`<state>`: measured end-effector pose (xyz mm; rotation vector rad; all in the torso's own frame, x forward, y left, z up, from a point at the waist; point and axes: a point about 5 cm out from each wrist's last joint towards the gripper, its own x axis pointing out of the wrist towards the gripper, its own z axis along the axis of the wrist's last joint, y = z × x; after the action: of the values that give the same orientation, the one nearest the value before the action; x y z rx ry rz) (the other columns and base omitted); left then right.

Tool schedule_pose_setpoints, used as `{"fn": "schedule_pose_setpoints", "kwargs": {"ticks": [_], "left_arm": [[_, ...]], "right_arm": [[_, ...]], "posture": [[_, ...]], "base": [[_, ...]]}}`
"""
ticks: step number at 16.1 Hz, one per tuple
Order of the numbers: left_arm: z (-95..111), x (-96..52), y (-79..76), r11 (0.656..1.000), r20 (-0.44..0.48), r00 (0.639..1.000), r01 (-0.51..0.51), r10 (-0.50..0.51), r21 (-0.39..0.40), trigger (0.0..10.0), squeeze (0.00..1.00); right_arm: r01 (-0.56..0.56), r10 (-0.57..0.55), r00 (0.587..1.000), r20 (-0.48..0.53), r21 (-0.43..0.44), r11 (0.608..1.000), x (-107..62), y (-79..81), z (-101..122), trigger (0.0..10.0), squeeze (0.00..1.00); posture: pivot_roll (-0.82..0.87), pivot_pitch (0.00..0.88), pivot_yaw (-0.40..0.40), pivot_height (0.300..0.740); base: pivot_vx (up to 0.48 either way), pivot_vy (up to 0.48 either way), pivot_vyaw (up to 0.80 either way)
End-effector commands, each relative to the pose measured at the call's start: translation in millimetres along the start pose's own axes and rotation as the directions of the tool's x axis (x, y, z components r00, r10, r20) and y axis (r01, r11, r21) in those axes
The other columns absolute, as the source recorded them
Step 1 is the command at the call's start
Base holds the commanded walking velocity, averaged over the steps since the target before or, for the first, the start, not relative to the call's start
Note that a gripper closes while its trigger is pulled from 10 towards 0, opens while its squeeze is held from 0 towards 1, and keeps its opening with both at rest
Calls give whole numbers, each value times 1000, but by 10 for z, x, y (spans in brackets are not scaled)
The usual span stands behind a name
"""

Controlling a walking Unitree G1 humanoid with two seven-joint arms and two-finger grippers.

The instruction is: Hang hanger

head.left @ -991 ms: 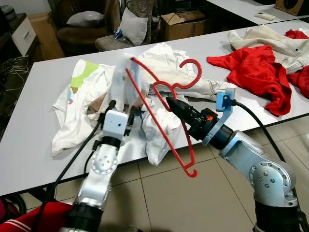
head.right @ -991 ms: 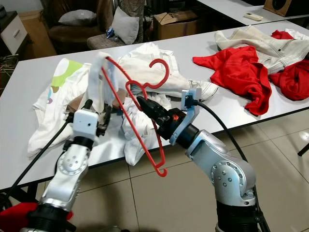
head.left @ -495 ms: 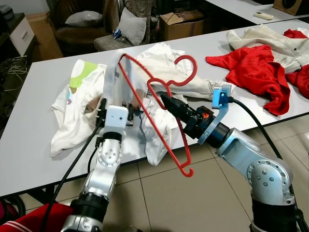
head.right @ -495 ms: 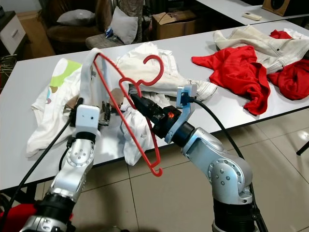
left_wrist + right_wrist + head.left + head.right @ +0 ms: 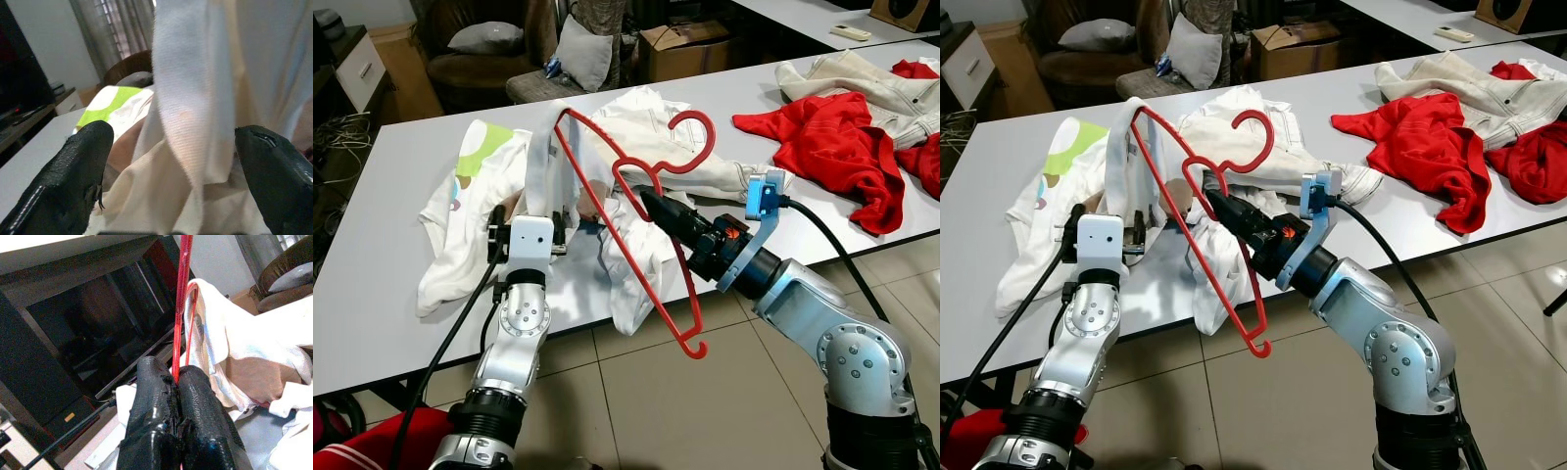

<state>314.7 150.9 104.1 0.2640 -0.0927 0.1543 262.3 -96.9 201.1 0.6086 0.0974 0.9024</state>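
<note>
The right gripper (image 5: pixel 644 199) pinches a red hanger (image 5: pixel 636 230) tight between its fingers. The left gripper (image 5: pixel 176 161) gapes wide, a white garment strap (image 5: pixel 193 98) hanging between its fingers.

I count one red plastic hanger (image 5: pixel 636 211), two grey cushions (image 5: pixel 579 51), one brown cardboard box (image 5: pixel 683 47), two black-fingered grippers (image 5: pixel 641 196), and two white tables (image 5: pixel 382 245).
</note>
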Motion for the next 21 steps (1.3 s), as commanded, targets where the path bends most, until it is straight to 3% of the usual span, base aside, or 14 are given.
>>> {"fn": "schedule_pose_setpoints", "kwargs": {"ticks": [1, 2, 3, 6, 7, 9, 11, 12, 13, 14, 21], "left_arm": [[22, 40, -26, 998, 10, 999, 45, -45, -37, 8314, 1000], [21, 50, -46, 996, 9, 997, 75, -75, -45, 5804, 1000], [14, 65, -34, 997, 7, 997, 73, -72, -33, 0, 1000], [-32, 135, 62, 999, -13, 999, 37, -37, 1, 0, 1000], [-48, 160, 101, 999, -18, 999, 33, -33, 7, 510, 996], [-71, 204, 151, 999, -25, 999, 33, -33, 0, 0, 914], [-70, 232, 169, 999, -25, 999, 38, -38, -19, 0, 388], [-67, 236, 170, 999, -24, 999, 39, -40, -26, 0, 294], [-66, 240, 169, 999, -21, 999, 41, -42, -26, 0, 75], [-68, 242, 167, 999, -20, 999, 43, -44, -25, 0, 12], [-88, 252, 164, 998, -13, 998, 54, -54, -27, 0, 0]], "right_arm": [[-35, 35, 999, 29, -13, 999, -20, 73, 71, 10000, 0], [-38, 38, 999, 30, -12, 999, -26, 76, 73, 10000, 0], [-40, 40, 999, 30, -11, 999, -29, 80, 73, 10000, 0], [-48, 48, 998, 28, -12, 999, -42, 90, 74, 10000, 0], [-53, 53, 998, 28, -12, 999, -49, 97, 77, 10000, 0], [-59, 59, 998, 26, -11, 998, -60, 103, 77, 10000, 0], [-60, 60, 998, 24, -11, 998, -67, 105, 75, 10000, 0], [-59, 60, 998, 24, -11, 998, -69, 105, 75, 10000, 0], [-59, 59, 998, 24, -11, 998, -71, 105, 72, 10000, 0], [-59, 59, 998, 24, -11, 998, -73, 105, 71, 10000, 0], [-56, 56, 998, 22, -5, 998, -78, 97, 53, 10000, 0]], "posture": [[-165, 0, 74, 740], [-165, 0, 73, 740], [-165, 0, 73, 740], [-170, 0, 73, 740], [-172, 0, 73, 740], [-174, 0, 73, 740], [-177, 0, 74, 740], [-177, 0, 74, 740], [-177, 0, 76, 740], [-177, 0, 77, 740], [-176, 0, 75, 740]], "base": [[0, 0, 0], [0, 0, 0], [0, 0, 0], [0, 0, 0], [0, 0, 0], [0, 0, 0], [0, 0, 0], [0, 0, 0], [0, 0, 0], [0, 0, 0], [0, 0, 0]]}}
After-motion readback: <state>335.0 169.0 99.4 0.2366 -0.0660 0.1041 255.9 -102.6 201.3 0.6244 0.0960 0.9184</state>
